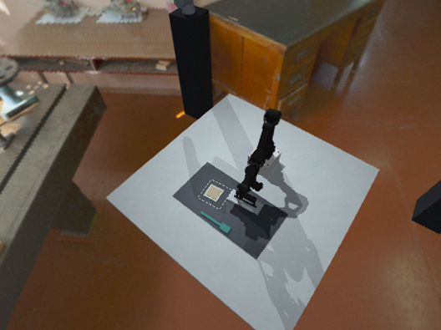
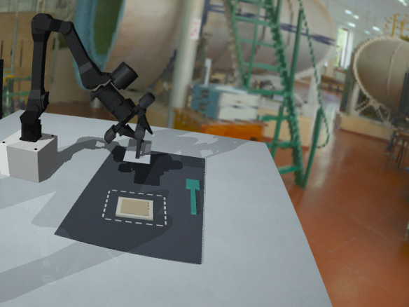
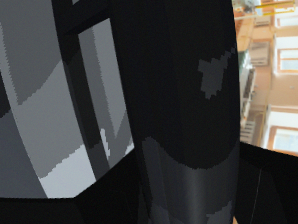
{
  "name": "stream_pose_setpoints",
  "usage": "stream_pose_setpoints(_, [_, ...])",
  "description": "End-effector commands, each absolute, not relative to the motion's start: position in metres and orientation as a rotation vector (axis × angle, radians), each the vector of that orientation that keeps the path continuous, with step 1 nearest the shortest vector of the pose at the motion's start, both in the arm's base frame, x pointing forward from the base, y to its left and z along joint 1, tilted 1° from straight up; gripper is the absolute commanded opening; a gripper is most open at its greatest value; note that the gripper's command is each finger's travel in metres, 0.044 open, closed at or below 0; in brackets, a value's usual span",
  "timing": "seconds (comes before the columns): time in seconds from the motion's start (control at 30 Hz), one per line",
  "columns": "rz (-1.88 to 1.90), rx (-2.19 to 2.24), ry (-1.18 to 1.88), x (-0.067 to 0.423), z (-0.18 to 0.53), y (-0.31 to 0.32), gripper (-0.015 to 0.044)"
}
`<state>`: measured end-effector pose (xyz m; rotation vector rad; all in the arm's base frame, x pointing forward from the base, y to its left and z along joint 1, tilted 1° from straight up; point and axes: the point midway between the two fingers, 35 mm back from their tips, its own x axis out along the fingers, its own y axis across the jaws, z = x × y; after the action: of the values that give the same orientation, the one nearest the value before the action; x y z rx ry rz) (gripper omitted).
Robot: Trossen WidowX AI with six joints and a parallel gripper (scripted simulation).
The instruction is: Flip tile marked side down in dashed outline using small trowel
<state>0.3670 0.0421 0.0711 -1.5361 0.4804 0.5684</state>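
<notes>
A white pedestal (image 2: 45, 168) is seen at the far left of the table (image 2: 252, 245), and the black arm (image 2: 38, 70) is carried on it, rising and then bending down toward the dark mat (image 2: 175, 242). The gripper (image 2: 124, 144) is held low over the mat's far edge, tilted downward. Its fingers are closed only partway and are stopped on something. A pale flat piece (image 2: 131, 156) is seen at the fingertips, with one finger (image 2: 139, 145) reaching down to it. That piece is the blade of the trowel. The wrist view is filled mostly by dark gripper parts, and the grip itself is not shown there.

The tile (image 2: 135, 207) is found well apart from the gripper, below it and on the near side of it in the exterior view. It is laid flat inside the dashed outline (image 2: 105, 205) on the mat, and a plain tan face with a cream border is turned upward.

The teal tool (image 2: 193, 200) is laid flat on the mat, to the right of the gripper and nearer the viewer. It lies just beside the outline, apart from the tile and untouched by the fingers.
</notes>
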Motion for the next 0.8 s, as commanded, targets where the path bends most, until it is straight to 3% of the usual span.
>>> stream_pose_setpoints(0.0, [0.552,-1.535,0.47,0.3691,0.0762,0.042,0.0])
stream_pose_setpoints(0.77, [0.617,-1.556,0.458,0.3704,0.0689,0.049,0.0])
